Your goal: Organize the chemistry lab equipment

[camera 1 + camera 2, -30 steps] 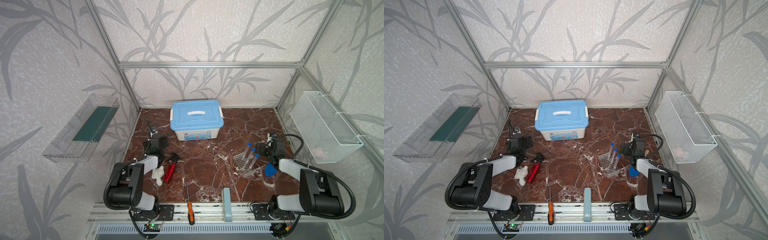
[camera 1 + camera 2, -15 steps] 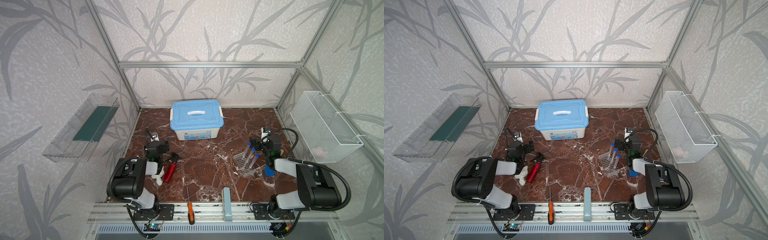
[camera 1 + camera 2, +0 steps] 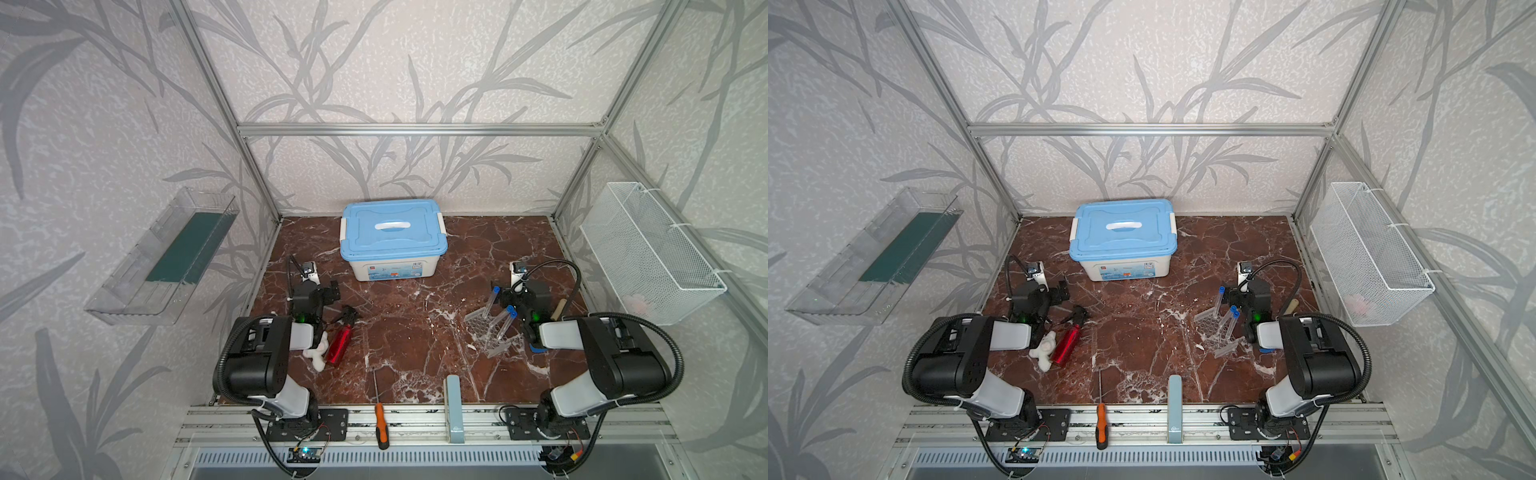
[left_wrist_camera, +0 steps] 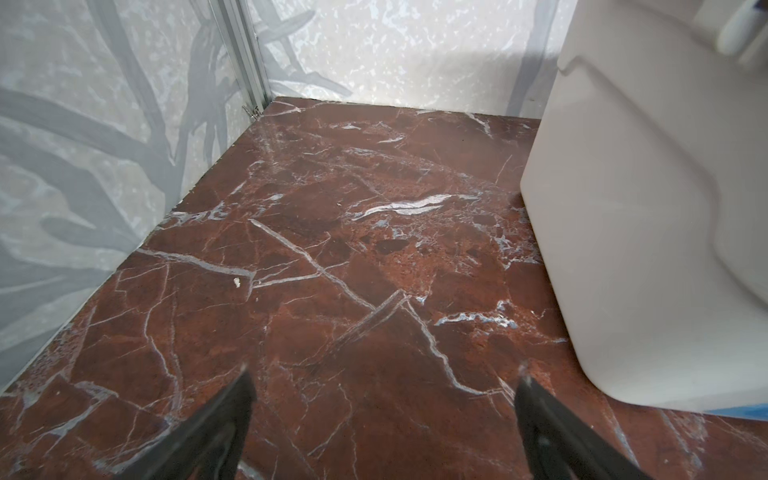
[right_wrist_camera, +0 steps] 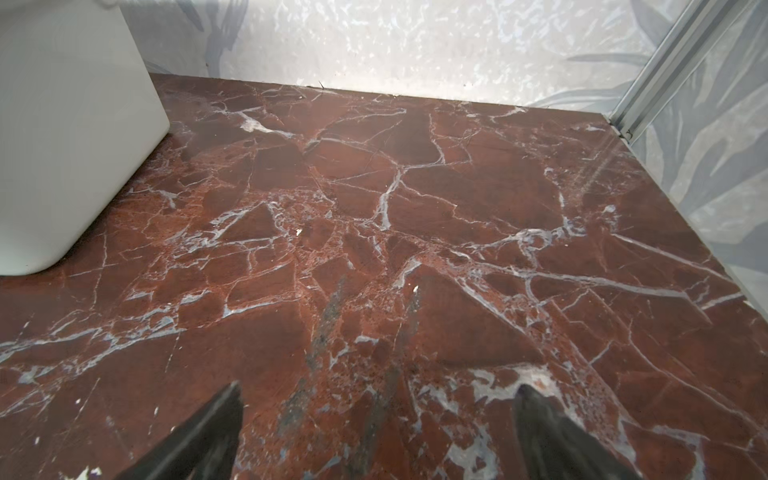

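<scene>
A clear holed tube rack (image 3: 492, 334) (image 3: 1219, 332) stands right of the floor's middle in both top views. Three long clear blue-capped tubes (image 3: 505, 324) (image 3: 1228, 321) lean in it. My right gripper (image 3: 521, 287) (image 3: 1250, 291) hovers just behind and right of the rack. It is open (image 5: 378, 390) over bare marble and points at the back wall. My left gripper (image 3: 318, 289) (image 3: 1050, 291) is at the left, behind the red spray bottle (image 3: 338, 343). It is also open (image 4: 382, 382) with nothing between its fingers. Jar, dish and droppers do not show clearly.
A blue-lidded storage box (image 3: 392, 239) (image 4: 648, 208) (image 5: 70, 124) stands shut at the back centre. A white lump (image 3: 316, 353) lies by the bottle. A blue piece (image 3: 538, 349) sits under the right forearm. An orange-handled screwdriver (image 3: 380, 424) lies on the front rail. A wire basket (image 3: 648, 253) and a clear shelf (image 3: 166, 257) hang on the walls.
The left gripper has hardly shifted and the grippers now point at the back wall. The right gripper has shifted left, nearer the tubes. Both stayed open.
</scene>
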Controlling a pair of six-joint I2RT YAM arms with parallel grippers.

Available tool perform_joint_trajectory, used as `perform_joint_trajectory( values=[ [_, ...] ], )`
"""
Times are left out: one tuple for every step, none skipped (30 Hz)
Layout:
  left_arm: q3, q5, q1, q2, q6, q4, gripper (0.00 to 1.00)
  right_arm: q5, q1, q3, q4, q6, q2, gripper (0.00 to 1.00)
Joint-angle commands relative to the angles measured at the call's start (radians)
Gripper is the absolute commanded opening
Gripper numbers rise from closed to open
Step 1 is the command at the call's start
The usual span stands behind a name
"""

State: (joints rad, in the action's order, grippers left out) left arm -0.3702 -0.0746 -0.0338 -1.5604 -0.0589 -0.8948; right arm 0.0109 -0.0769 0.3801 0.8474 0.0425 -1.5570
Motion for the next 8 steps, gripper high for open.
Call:
perform_joint_trajectory(
  values=[
    [-0.009, 0.012, -0.003, 0.002, 0.022, -0.032, 0.99, 0.015, -0.003, 0.017, 0.015, 0.013, 0.015, 0.99],
    [-0.009, 0.012, -0.004, 0.002, 0.022, -0.032, 0.99, 0.016, -0.003, 0.019, 0.005, 0.014, 0.018, 0.99],
    [-0.011, 0.012, -0.003, 0.001, 0.022, -0.03, 0.99, 0.015, -0.003, 0.019, 0.005, 0.014, 0.017, 0.99],
    [-0.013, 0.012, -0.004, 0.001, 0.021, -0.028, 0.99, 0.015, -0.004, 0.018, 0.01, 0.014, 0.016, 0.99],
    [-0.015, 0.012, -0.003, -0.001, 0.021, -0.024, 0.99, 0.015, -0.003, 0.018, 0.009, 0.014, 0.017, 0.99],
    [-0.016, 0.013, -0.004, 0.0, 0.019, -0.02, 0.99, 0.015, -0.003, 0.019, 0.007, 0.014, 0.017, 0.99],
    [-0.016, 0.017, -0.005, 0.001, 0.018, -0.021, 0.99, 0.015, -0.003, 0.019, 0.007, 0.014, 0.017, 0.99],
    [-0.015, 0.015, -0.006, 0.0, 0.021, -0.023, 0.99, 0.015, -0.003, 0.019, 0.007, 0.014, 0.017, 0.99]
  ],
)
